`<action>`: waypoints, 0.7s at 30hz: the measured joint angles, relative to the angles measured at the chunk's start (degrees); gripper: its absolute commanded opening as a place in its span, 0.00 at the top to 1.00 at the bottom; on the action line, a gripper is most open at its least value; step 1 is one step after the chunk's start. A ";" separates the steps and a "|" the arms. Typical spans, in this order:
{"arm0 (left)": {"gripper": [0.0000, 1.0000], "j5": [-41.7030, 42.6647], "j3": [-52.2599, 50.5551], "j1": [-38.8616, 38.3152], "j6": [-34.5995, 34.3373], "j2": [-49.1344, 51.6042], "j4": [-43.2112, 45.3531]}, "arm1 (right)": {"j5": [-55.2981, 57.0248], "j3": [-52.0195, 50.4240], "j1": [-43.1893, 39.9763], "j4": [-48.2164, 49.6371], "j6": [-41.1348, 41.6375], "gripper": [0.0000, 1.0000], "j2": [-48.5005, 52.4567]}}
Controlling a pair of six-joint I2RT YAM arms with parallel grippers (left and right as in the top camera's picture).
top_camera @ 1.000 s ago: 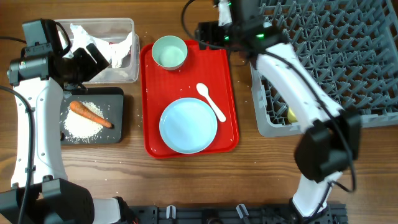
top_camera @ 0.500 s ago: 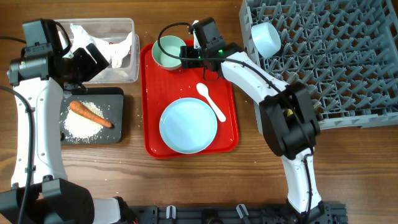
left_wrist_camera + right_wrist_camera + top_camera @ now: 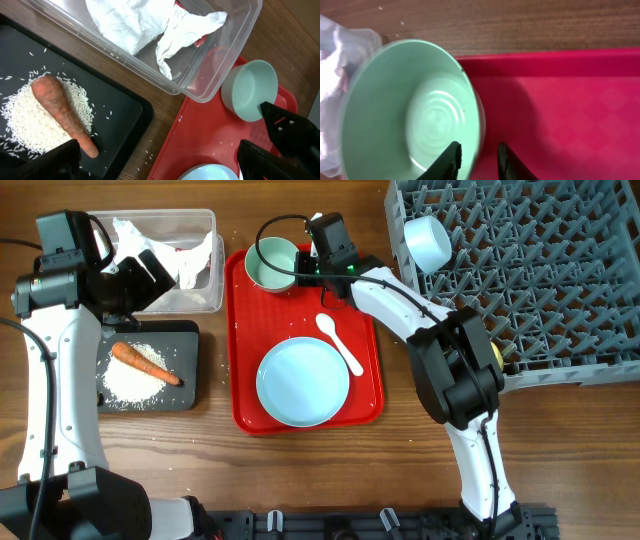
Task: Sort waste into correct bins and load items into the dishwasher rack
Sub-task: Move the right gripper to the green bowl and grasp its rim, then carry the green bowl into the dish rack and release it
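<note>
A pale green bowl (image 3: 272, 264) (image 3: 420, 110) stands at the back left of the red tray (image 3: 368, 300). My right gripper (image 3: 301, 268) (image 3: 479, 146) is closing on its right rim, one finger inside and one outside. A second bowl (image 3: 427, 242) lies tipped in the grey dishwasher rack (image 3: 560, 280). The plate (image 3: 303, 382) and white spoon (image 3: 340, 343) lie on the red tray. My left gripper (image 3: 150, 275) (image 3: 162, 162) hangs open and empty above the gap between the black tray (image 3: 187, 340) and the red tray. A carrot (image 3: 145, 363) (image 3: 65, 112) lies on rice (image 3: 128, 385).
The clear tub (image 3: 212, 292) at the back left holds a crumpled white napkin (image 3: 135, 20) and a red wrapper (image 3: 200, 41). Loose rice grains dot the wood and red tray. A yellow object (image 3: 497, 352) shows at the rack's near-left corner behind my right arm.
My right arm swung from the rack, where a bowl now rests, to the bowl on the red tray, and its jaws narrowed around the rim. The left arm has not moved.
</note>
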 measured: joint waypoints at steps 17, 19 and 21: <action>0.00 -0.02 0.00 0.00 0.00 0.00 0.02 | 3.28 0.24 -1.73 -11.08 -2.25 0.96 -3.26; 0.00 -0.02 0.00 0.00 0.00 0.00 0.02 | 5.86 0.22 -3.08 -15.76 -3.52 0.96 -6.69; 0.00 -0.02 0.00 0.00 0.00 0.00 0.02 | 8.96 0.15 -4.70 -20.26 -4.17 0.96 -11.54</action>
